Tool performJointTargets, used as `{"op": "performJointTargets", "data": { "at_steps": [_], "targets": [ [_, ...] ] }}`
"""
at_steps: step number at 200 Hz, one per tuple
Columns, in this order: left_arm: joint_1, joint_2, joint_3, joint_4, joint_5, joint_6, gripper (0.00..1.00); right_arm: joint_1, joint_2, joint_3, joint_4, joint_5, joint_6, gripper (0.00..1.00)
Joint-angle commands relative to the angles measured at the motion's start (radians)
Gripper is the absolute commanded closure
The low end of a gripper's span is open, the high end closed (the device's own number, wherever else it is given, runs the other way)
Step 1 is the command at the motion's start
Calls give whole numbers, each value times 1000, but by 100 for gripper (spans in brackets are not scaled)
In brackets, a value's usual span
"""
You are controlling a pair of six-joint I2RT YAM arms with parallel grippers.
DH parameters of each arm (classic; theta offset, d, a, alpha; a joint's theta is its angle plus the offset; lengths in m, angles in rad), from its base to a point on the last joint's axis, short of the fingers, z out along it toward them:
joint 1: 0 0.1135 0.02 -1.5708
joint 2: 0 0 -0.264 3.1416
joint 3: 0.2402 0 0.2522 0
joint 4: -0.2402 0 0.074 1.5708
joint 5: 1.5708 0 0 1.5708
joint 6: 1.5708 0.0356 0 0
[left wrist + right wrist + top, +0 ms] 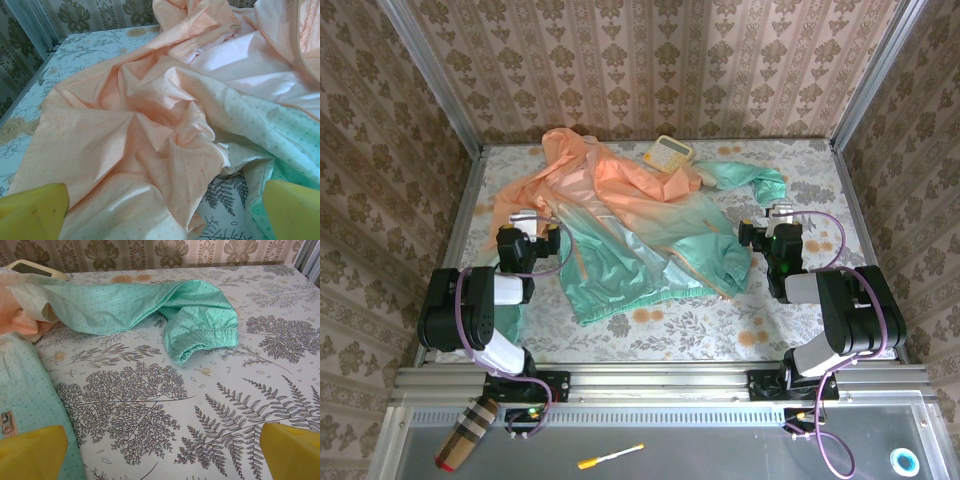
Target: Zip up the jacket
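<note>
The jacket (640, 225) lies crumpled and spread open in the middle of the table, peach-orange at the back and mint-teal toward the front. My left gripper (528, 220) hovers open at the jacket's left edge. Its yellow fingers (32, 212) frame rumpled peach fabric (135, 130), with nothing between them. My right gripper (780, 215) stands open just right of the jacket, over bare tablecloth (165, 405). Its yellow fingers (292, 450) are wide apart. A teal sleeve with an elastic cuff (200, 332) lies ahead of it. A metal zipper pull (6, 422) shows at the jacket's teal edge, on the right side.
A small yellow calculator (672, 152) rests against the jacket's back edge near the rear wall. Metal frame rails and papered walls close in the table on three sides. A patterned roll (465, 435), a pen (610, 456) and a tape ring (903, 460) lie on the shelf in front of the arm bases.
</note>
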Motion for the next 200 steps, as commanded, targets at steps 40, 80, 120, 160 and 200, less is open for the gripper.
{"op": "performJointTargets", "data": {
  "at_steps": [40,80,120,160,200],
  "targets": [
    [11,-7,14,-2,-11,-1,0,-4,1,14,1,-6,-11,0],
    [41,-27,-27,60,-12,-46,0,-7,-3,19,-12,-82,-38,0],
    [34,-64,13,-37,-7,-30,1,3,-153,179,-460,-105,-37,3],
    [-6,-180,58,-222,-19,9,3,30,-158,429,-980,-107,134,16],
    [-106,-270,186,-589,-25,-6,10,157,-86,507,-1149,-175,229,35]
  ]
}}
